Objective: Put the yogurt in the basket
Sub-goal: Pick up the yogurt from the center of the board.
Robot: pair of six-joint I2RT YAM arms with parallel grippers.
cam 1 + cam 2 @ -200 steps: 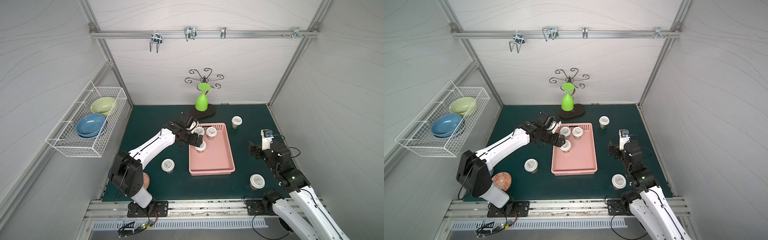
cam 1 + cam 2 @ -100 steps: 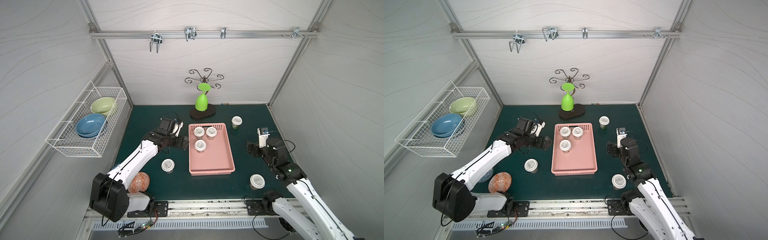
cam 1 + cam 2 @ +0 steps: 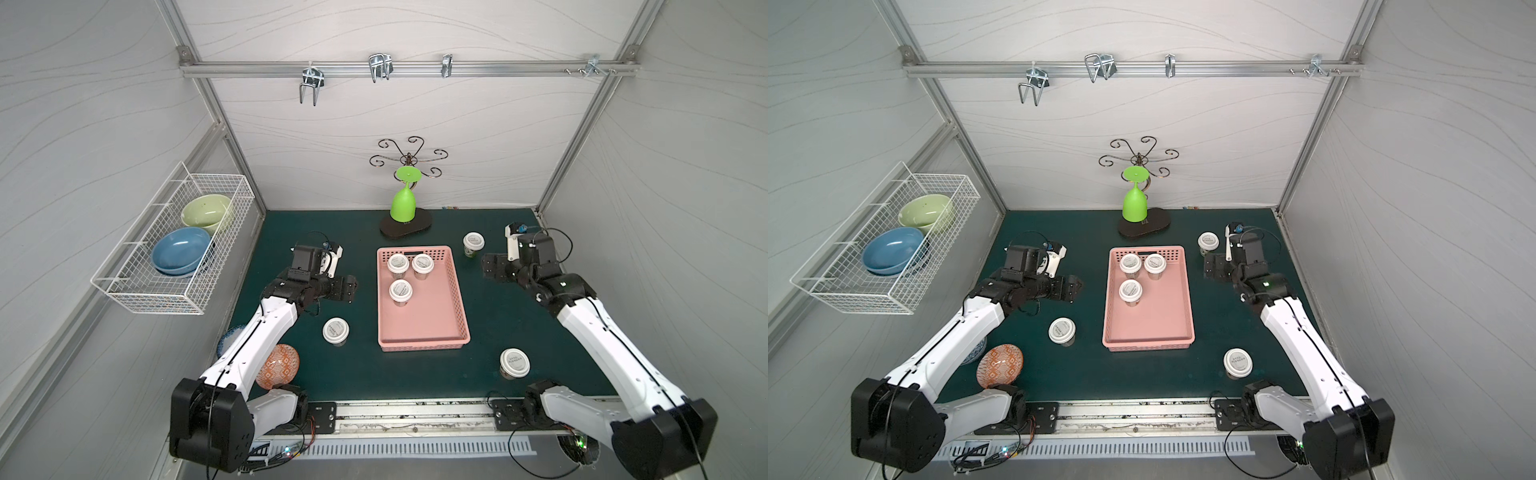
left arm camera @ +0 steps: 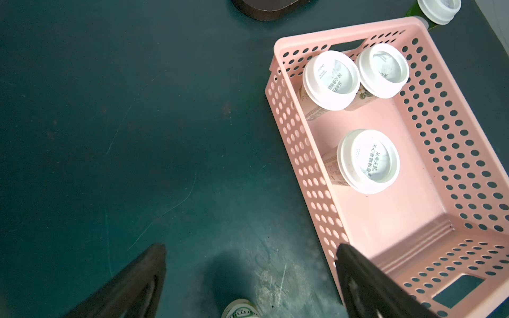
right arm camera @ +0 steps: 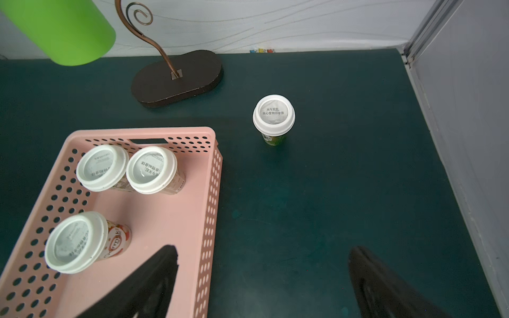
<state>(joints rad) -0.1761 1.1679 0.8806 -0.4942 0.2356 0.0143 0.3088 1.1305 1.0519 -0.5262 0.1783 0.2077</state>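
Progress looks about half made. In both top views three yogurt cups (image 3: 400, 290) stand upright in the far half of the pink basket (image 3: 424, 328). Three more stand out on the mat (image 3: 291, 232): a left-side cup (image 3: 336, 330) near the left gripper (image 3: 350, 289) and a little behind its tips, a green-labelled cup (image 3: 473, 241) close ahead of the right gripper (image 3: 487, 268), and a front cup (image 3: 514, 362) well behind that gripper. Both grippers hang on either side of the basket with jaws spread wide and nothing between them.

The left wrist view shows fingers (image 4: 143, 278) far apart over bare mat, with the basket wall (image 4: 292, 143) just past one of them and the left-side cup's lid (image 4: 242, 309) peeking in between. The right wrist view shows equally spread, empty fingers (image 5: 154, 278), and the green-labelled cup (image 5: 274, 114) standing clear ahead of them, beside the basket. By that count three pick-ups are left, none yet begun.
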